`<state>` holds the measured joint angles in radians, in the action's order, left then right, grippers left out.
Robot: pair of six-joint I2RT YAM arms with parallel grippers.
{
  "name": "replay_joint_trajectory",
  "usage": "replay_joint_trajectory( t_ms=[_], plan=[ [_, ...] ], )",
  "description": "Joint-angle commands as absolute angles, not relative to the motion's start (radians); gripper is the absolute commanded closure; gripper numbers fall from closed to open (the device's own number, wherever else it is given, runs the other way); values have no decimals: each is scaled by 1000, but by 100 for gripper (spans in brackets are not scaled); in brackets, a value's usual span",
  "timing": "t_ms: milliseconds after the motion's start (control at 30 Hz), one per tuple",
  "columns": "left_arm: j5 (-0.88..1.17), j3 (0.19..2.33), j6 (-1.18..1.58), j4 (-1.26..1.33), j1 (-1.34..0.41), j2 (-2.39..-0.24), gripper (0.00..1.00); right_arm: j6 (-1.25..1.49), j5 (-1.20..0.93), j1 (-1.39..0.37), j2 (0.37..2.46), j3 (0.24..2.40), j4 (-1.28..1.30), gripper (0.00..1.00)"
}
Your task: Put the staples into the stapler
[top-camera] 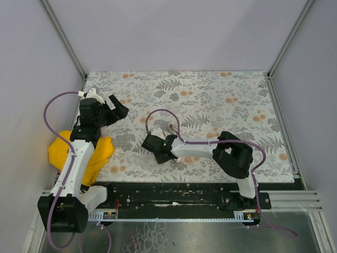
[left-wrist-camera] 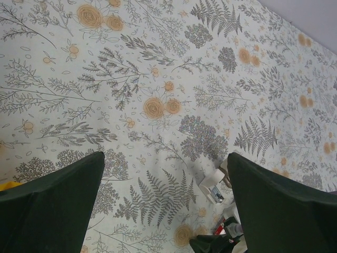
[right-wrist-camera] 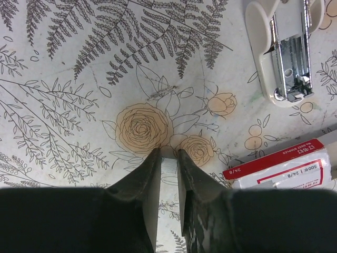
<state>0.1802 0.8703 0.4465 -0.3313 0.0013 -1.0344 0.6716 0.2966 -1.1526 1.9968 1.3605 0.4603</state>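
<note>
The stapler [right-wrist-camera: 284, 47] is white and lies open, its metal channel facing up; it also shows in the left wrist view [left-wrist-camera: 213, 187] and small in the top view [top-camera: 172, 128]. The staples carton [right-wrist-camera: 281, 168], red and white, lies just right of my right gripper [right-wrist-camera: 168, 155]. That gripper is shut on a short grey strip of staples [right-wrist-camera: 168, 166], low over the floral mat [right-wrist-camera: 79, 105], short of the stapler. In the top view the right gripper [top-camera: 155, 147] is mid-mat. My left gripper [left-wrist-camera: 166, 163] is wide open and empty, raised at the far left [top-camera: 117, 112].
A yellow cloth [top-camera: 79, 150] lies at the mat's left edge under the left arm. Purple cables loop over both arms. Grey walls stand round the mat [top-camera: 221, 100] on three sides.
</note>
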Motion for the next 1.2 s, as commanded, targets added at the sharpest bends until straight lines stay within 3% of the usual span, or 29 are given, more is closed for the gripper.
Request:
replay_joint_trajectory(
  t_ms=[0, 300, 567, 933, 1167],
  plan=[
    [209, 861, 433, -270, 14, -1027, 0, 675, 349, -1164, 2010, 1386, 494, 78],
    [234, 851, 436, -267, 17, -1031, 0, 593, 325, -1147, 1878, 1330, 403, 84],
    [292, 843, 442, -259, 16, -1042, 0, 268, 87, -958, 1679, 1189, 169, 84],
    [337, 836, 436, -253, 16, -1068, 0, 43, -106, -840, 1730, 1173, 50, 83],
    [348, 841, 428, -259, 17, -1069, 0, 34, -104, -840, 1759, 1161, 36, 82]
  ],
)
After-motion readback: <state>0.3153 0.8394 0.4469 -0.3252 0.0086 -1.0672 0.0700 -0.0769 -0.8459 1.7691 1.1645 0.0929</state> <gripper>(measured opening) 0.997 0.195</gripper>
